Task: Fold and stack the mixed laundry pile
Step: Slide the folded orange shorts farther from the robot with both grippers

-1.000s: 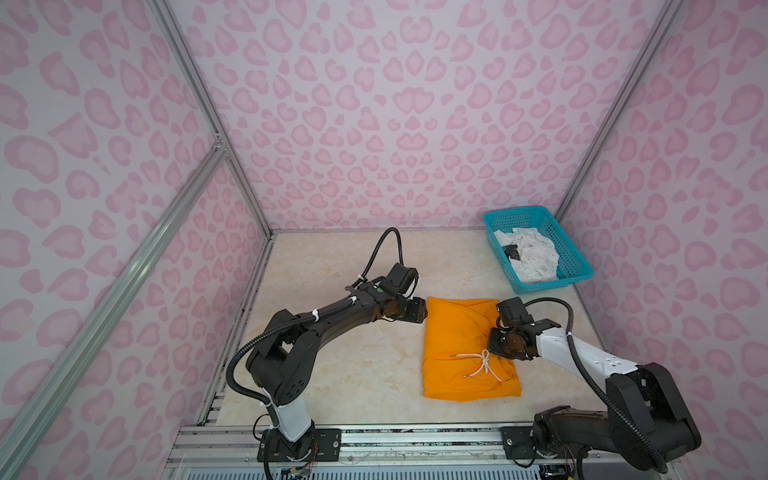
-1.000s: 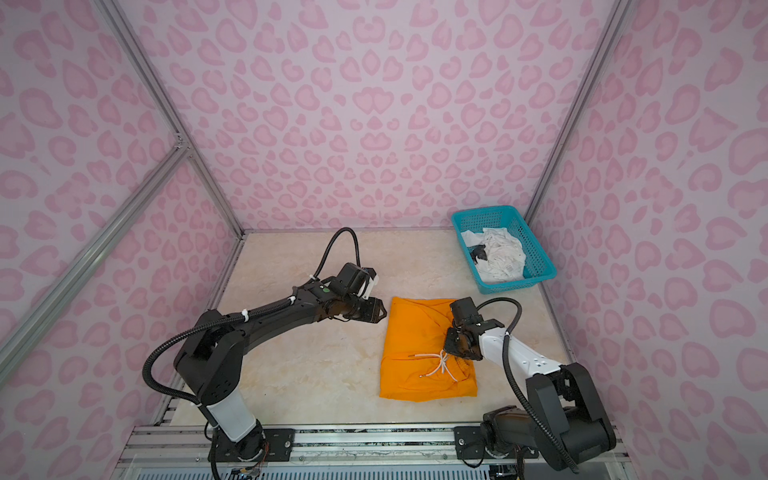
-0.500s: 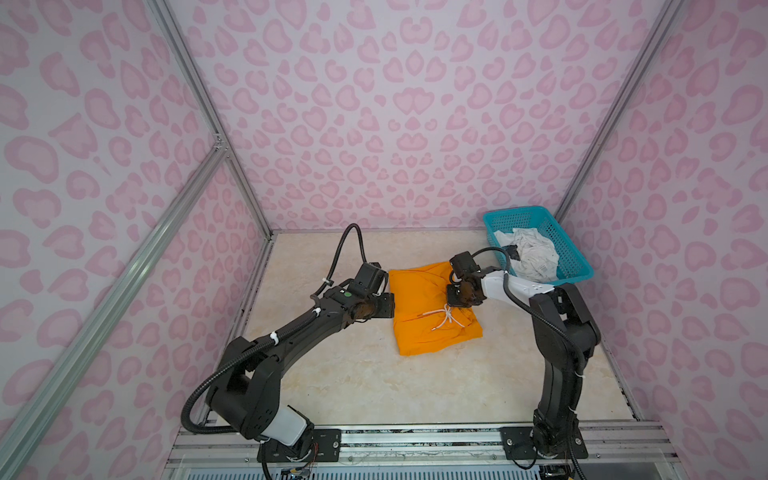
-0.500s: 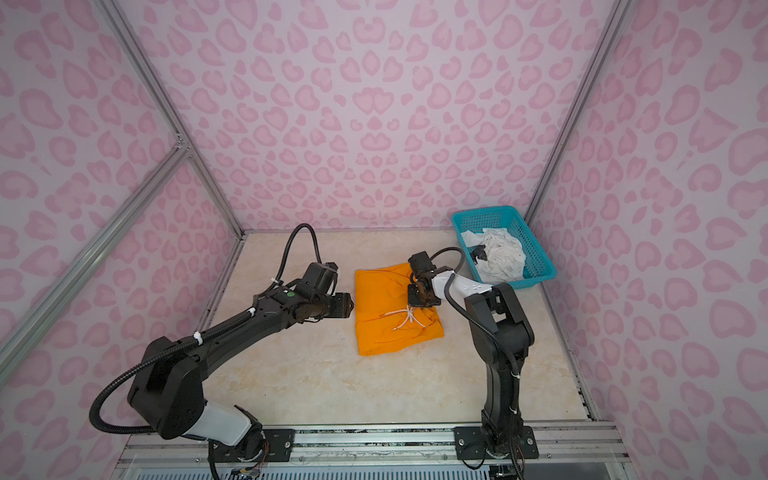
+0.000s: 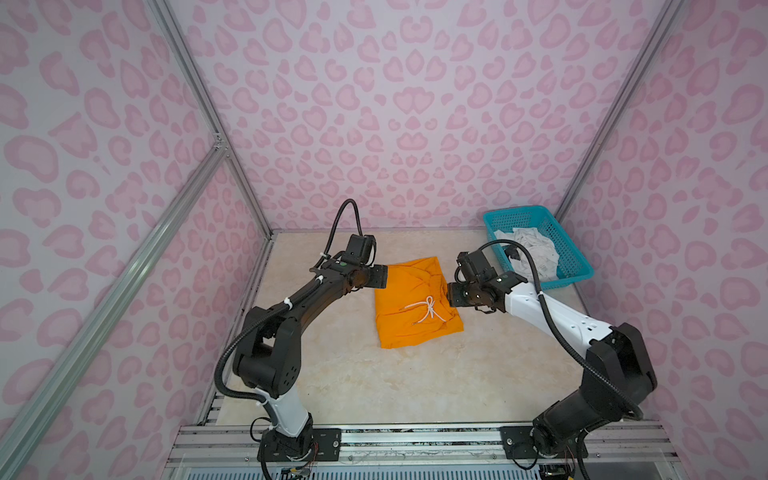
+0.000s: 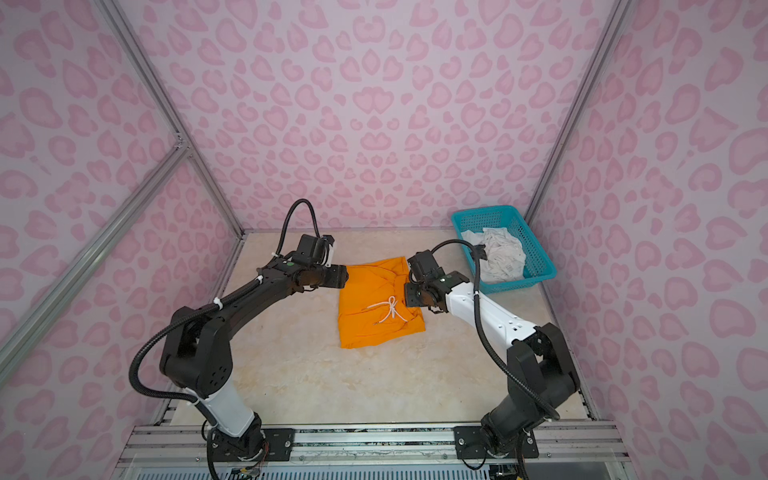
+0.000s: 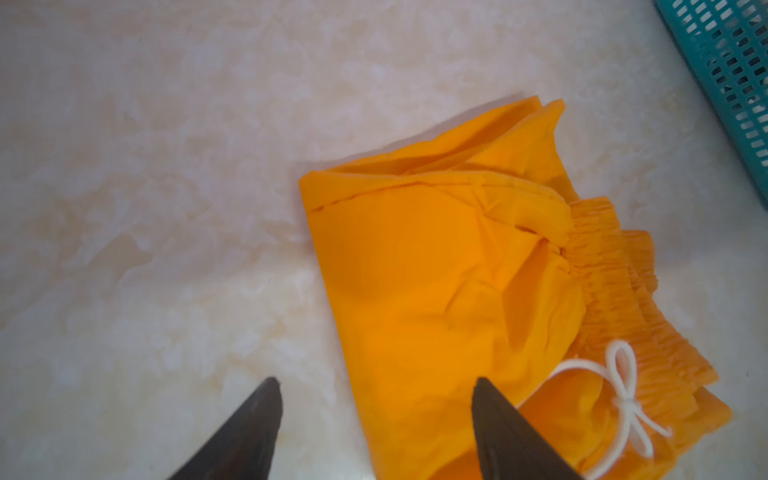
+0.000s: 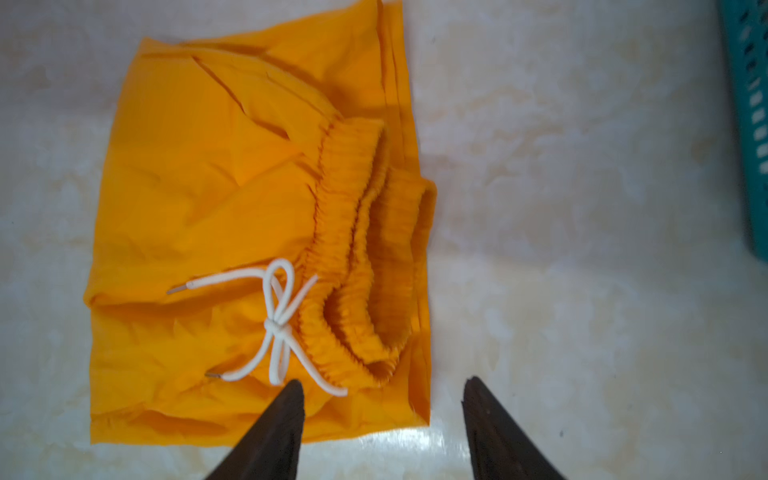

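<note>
Top view: one shorts, one T-shirt

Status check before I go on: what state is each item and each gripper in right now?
orange shorts: folded, lying flat on the table.
drawstring: tied in a bow.
teal basket: upright, holding one garment.
white T-shirt: crumpled, unfolded, inside the teal basket.
left gripper: open, empty.
right gripper: open, empty.

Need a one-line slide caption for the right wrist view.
Open right gripper at the folded orange shorts, white drawstring tied in a bow, teal basket nearby.
</note>
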Controlling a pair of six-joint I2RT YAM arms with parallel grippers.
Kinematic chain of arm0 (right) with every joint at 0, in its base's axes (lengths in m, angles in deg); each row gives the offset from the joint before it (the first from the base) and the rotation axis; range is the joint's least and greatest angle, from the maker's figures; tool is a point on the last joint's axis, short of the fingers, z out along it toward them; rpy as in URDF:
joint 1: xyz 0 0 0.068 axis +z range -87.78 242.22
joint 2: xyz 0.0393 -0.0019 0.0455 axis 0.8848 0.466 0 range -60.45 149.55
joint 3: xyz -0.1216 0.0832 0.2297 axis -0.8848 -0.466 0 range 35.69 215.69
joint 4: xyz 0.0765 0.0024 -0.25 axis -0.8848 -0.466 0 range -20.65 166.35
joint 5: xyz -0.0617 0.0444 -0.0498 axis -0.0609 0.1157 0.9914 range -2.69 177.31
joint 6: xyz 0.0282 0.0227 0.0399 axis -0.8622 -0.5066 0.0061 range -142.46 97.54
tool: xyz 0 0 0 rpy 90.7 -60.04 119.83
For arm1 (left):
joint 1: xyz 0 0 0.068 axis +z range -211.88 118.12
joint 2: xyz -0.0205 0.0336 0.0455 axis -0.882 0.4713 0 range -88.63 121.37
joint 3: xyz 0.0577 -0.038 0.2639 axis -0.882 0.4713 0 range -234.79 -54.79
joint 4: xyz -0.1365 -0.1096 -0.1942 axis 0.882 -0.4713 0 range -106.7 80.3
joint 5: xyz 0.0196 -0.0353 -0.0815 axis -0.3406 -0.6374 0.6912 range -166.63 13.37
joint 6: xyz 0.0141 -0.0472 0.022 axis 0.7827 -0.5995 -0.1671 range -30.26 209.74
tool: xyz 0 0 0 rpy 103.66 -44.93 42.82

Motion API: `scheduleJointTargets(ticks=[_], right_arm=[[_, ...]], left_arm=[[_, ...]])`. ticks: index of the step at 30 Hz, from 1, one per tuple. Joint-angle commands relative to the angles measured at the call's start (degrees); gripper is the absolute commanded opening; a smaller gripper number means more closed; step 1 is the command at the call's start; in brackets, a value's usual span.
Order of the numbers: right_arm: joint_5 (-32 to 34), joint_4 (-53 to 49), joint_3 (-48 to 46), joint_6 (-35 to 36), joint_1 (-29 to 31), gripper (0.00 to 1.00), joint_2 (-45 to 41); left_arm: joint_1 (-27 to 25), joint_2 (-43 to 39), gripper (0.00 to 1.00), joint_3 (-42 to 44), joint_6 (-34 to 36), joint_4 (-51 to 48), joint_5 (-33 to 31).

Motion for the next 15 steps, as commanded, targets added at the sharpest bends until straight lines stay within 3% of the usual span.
scheduleJointTargets(ticks=[1,9,15], right_arm=[[-4.84,5.58,-8.11,-8.68,0.75,0.56,-3.31],[-13.80,23.50,-19.76,-17.75,1.75,0.44,0.47],[-15.28,27.91,-16.01,-18.92,0.97,0.38,8.53]], left_arm=[[1.09,7.38,0.74,-8.29,6.39,0.25,3.38],[3.53,23.81,0.72,-24.20,8.48,-4.05,11.95],[3.63,24.21,0.65,-18.27,3.95,2.85,17.71]])
